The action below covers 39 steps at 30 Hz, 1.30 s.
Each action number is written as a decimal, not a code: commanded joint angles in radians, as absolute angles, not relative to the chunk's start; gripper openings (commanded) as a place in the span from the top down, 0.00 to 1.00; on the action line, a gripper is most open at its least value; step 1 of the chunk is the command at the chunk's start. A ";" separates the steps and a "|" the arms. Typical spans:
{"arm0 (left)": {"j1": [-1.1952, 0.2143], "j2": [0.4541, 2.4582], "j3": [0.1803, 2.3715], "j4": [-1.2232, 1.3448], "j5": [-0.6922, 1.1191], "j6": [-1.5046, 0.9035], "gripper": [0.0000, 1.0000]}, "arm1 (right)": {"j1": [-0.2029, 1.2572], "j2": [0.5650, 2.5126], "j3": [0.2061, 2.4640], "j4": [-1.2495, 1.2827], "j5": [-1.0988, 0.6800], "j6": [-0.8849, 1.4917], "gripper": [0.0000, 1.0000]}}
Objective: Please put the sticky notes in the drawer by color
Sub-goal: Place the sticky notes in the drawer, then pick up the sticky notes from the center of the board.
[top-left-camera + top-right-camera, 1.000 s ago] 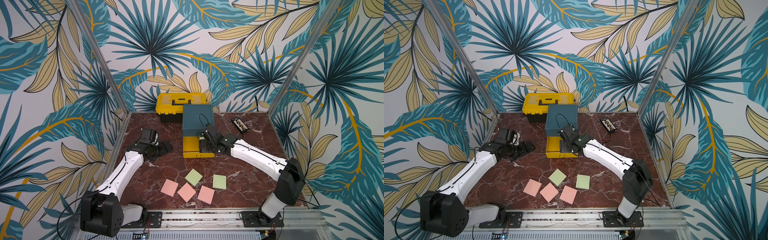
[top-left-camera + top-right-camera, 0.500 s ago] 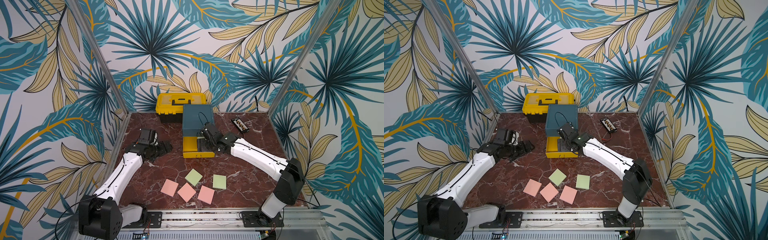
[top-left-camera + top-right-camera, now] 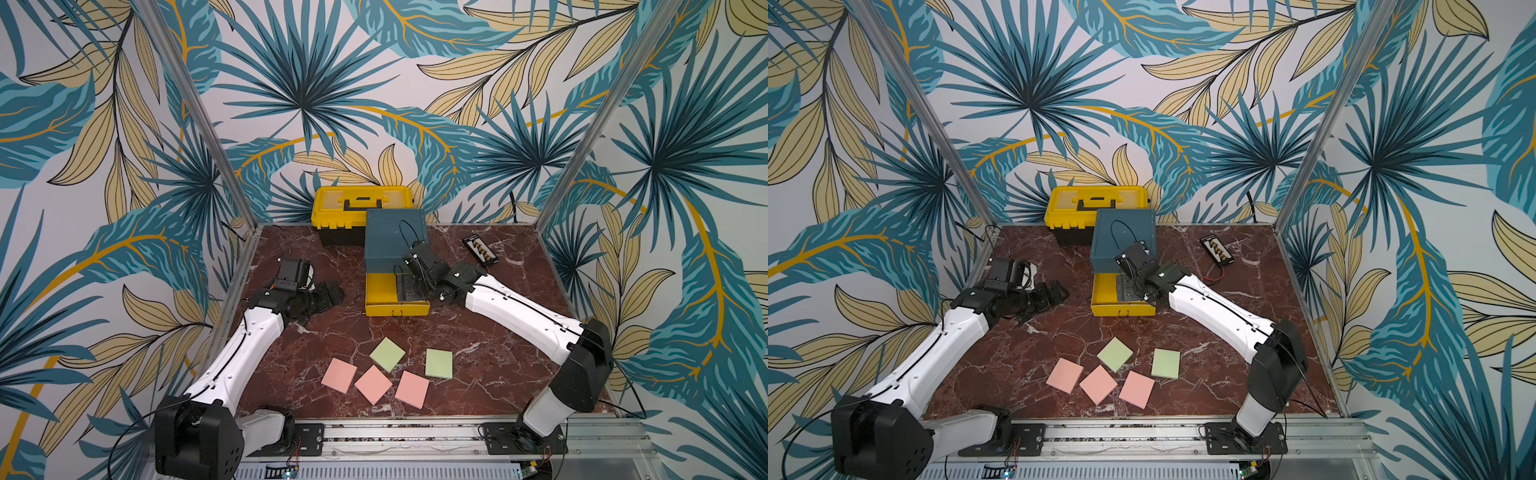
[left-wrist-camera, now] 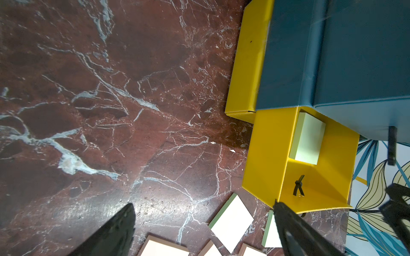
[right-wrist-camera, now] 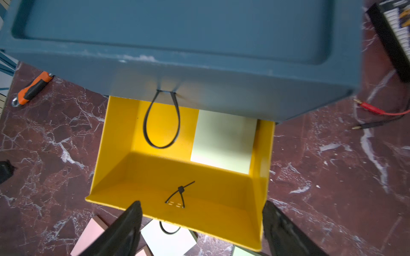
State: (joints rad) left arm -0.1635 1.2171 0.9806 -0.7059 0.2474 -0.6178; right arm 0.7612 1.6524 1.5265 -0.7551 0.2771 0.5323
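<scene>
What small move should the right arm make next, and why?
Probably raise the right pincer away from the yellow drawer toward a loose green pad: it stands open and empty, one green pad lies in the drawer, two wait on the table.

- Note the yellow plastic toolbox [image 3: 361, 206], black-handled, at the rear wall.
- Locate the black rectangular connector board [image 3: 480, 250] lying flat.
- Find the orange-and-black hand tool [image 5: 33, 87] on the red marble tabletop [image 3: 478, 374].

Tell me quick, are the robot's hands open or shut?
Left gripper: open, empty.
Right gripper: open, empty, over the yellow drawer.
</scene>
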 commanded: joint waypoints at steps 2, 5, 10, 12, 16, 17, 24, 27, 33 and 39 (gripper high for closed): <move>-0.156 1.210 0.977 -0.693 0.249 -0.609 0.01 | 0.766 1.552 1.555 -0.878 0.393 0.505 0.14; -0.156 1.222 0.986 -0.691 0.252 -0.600 0.01 | 0.765 1.495 1.493 -0.925 0.437 0.534 0.14; -0.156 1.240 0.978 -0.664 0.257 -0.607 0.01 | 0.765 1.392 1.349 -0.980 0.481 0.617 0.14; -0.156 1.246 0.977 -0.650 0.258 -0.607 0.01 | 0.766 1.359 1.300 -1.002 0.516 0.649 0.13; -0.156 1.260 0.983 -0.652 0.245 -0.600 0.01 | 0.766 1.306 1.211 -1.015 0.513 0.688 0.12; -0.155 1.260 0.985 -0.654 0.244 -0.600 0.01 | 0.766 1.296 1.191 -1.013 0.506 0.700 0.12; -0.156 1.262 0.992 -0.665 0.239 -0.600 0.01 | 0.796 1.241 1.056 -0.995 0.456 0.779 0.12; -0.156 1.262 1.005 -0.682 0.230 -0.592 0.01 | 0.849 1.246 1.017 -1.009 0.443 0.829 0.12; -0.156 1.258 1.008 -0.685 0.235 -0.597 0.01 | 0.943 1.244 0.916 -0.951 0.398 0.958 0.11; -0.156 1.247 0.994 -0.689 0.229 -0.594 0.01 | 1.013 1.345 0.893 -0.845 0.315 1.039 0.05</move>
State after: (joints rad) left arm -0.1635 1.2591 0.9806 -0.6785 0.2432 -0.6094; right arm 0.9890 1.2987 0.9142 -0.9131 0.3653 0.9646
